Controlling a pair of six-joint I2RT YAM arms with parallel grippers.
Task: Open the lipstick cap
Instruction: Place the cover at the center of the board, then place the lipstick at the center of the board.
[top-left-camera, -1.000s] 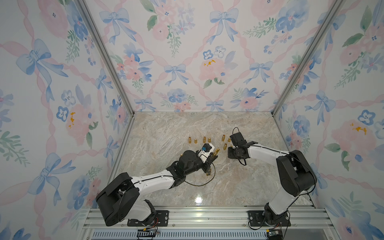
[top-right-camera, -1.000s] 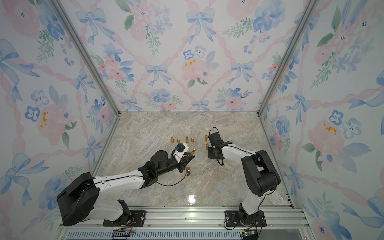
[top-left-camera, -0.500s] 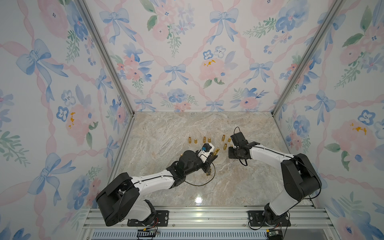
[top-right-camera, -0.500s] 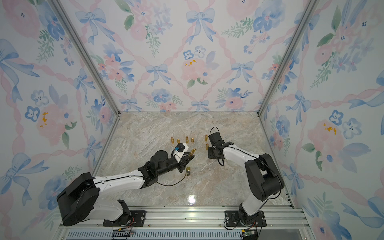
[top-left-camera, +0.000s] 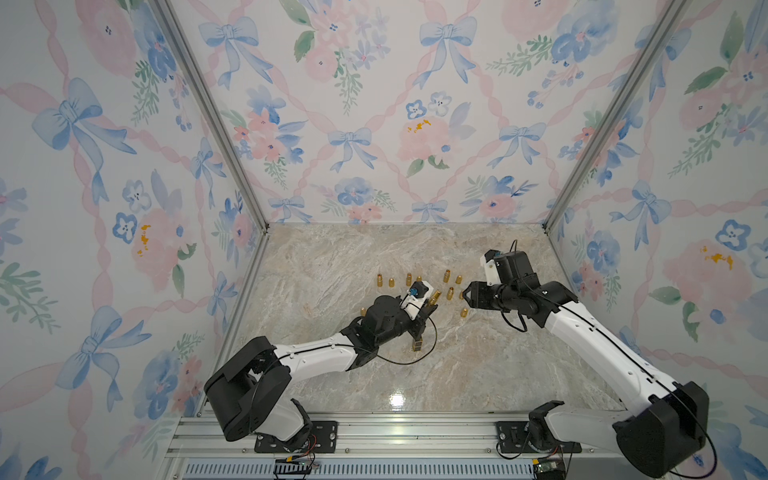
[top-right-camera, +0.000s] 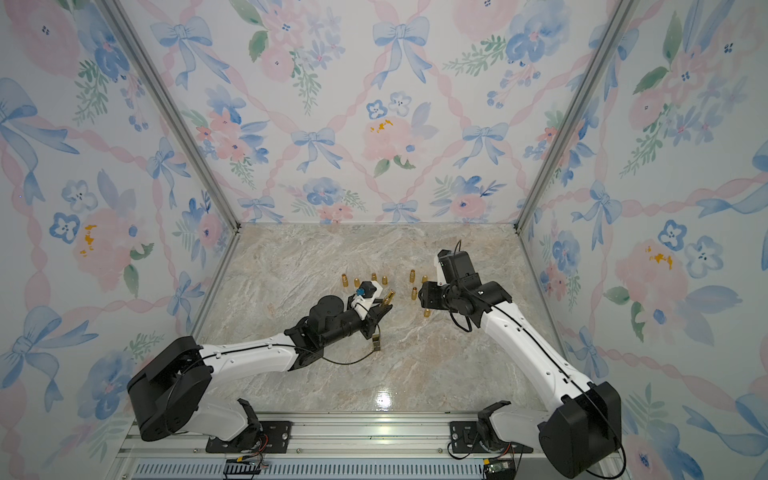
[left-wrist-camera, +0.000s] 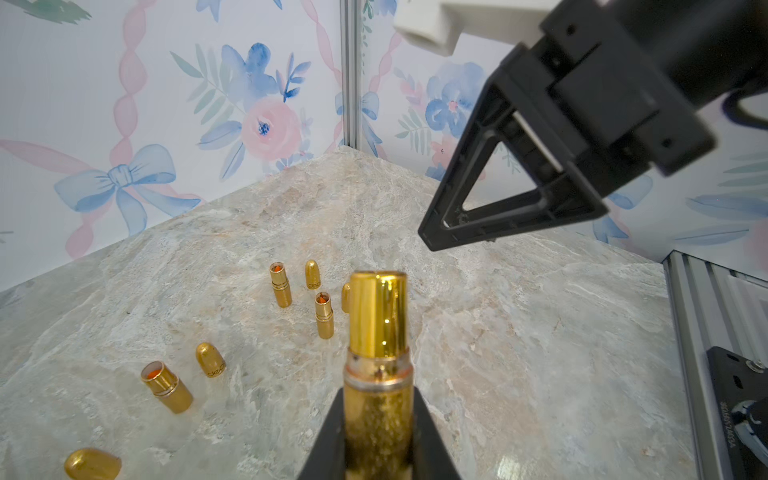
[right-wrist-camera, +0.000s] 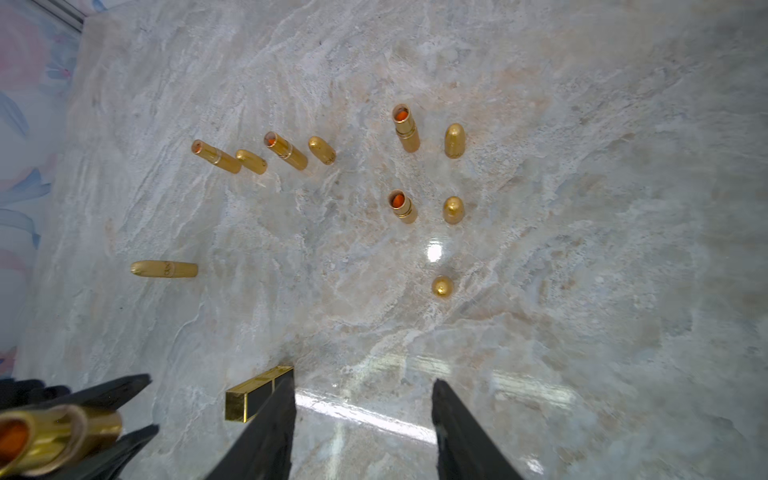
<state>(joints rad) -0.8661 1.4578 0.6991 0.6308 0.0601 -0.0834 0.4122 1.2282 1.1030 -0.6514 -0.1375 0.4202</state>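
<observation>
My left gripper (top-left-camera: 430, 305) (left-wrist-camera: 376, 399) is shut on a gold lipstick (top-left-camera: 435, 296) (top-right-camera: 390, 296) (left-wrist-camera: 376, 324), held off the table and tilted up. The tube's end is bare, and orange shows inside it in the right wrist view (right-wrist-camera: 16, 436). A rounded gold cap (top-left-camera: 464, 312) (top-right-camera: 427, 313) (right-wrist-camera: 441, 286) stands alone on the marble, just below my right gripper (top-left-camera: 467, 296) (top-right-camera: 422, 296) (right-wrist-camera: 361, 415). That gripper is open with nothing between its fingers and hovers to the right of the held lipstick.
Several uncapped gold lipsticks (right-wrist-camera: 405, 126) and loose caps (right-wrist-camera: 454, 141) stand in rows behind the grippers. A capped gold lipstick (top-left-camera: 363, 311) (right-wrist-camera: 164, 269) lies to the left. A black and gold square lipstick (top-left-camera: 417, 345) (right-wrist-camera: 253, 395) lies under the left wrist.
My right gripper's jaws have opened while rising well off the table, and its elbow has swung outward. The left arm and its lipstick have moved only slightly.
</observation>
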